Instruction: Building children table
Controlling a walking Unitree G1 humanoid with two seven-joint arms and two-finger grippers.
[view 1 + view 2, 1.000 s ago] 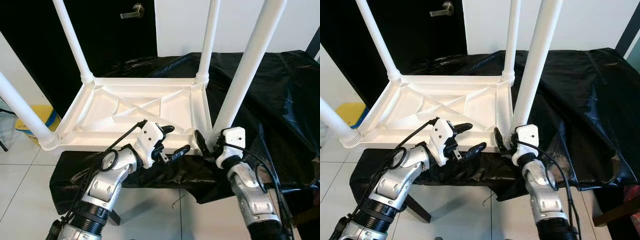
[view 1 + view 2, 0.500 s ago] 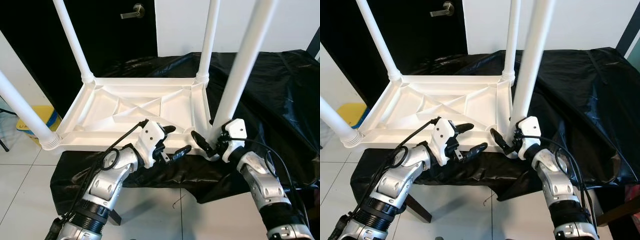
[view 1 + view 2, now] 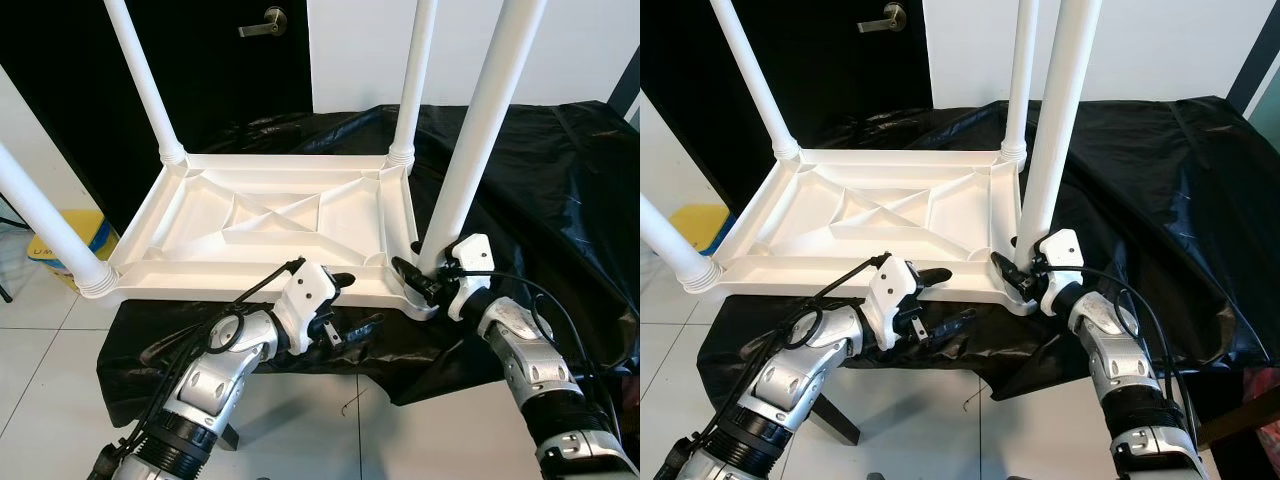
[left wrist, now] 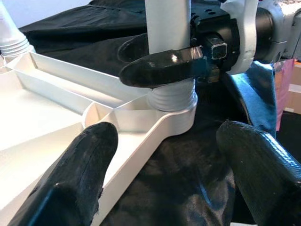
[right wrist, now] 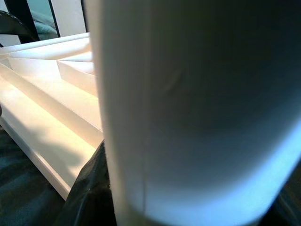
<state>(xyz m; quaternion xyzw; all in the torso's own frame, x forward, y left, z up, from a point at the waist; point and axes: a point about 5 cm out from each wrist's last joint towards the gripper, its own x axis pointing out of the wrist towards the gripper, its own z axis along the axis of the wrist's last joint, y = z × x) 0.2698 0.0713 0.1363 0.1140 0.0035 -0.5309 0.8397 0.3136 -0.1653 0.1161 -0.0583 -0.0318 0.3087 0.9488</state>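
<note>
silver arms | white wrist housings | black fingers | black cables

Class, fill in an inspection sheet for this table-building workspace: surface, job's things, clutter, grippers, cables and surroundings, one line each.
Surface: black sheet draped over the support, crumpled at its near edge.
Job's things: white tabletop lying upside down on the sheet; four white legs standing up from its corners, the near right leg seated in its corner socket.
Clutter: nothing seen on the sheet.
Grippers: right gripper closed around the base of the near right leg; left gripper open, at the tabletop's near edge, holding nothing.
Cables: black cables looped along both arms, one arching over the tabletop's edge.
Surroundings: dark door with a metal handle, white wall, tiled floor, yellow object on the floor to the left.
</note>
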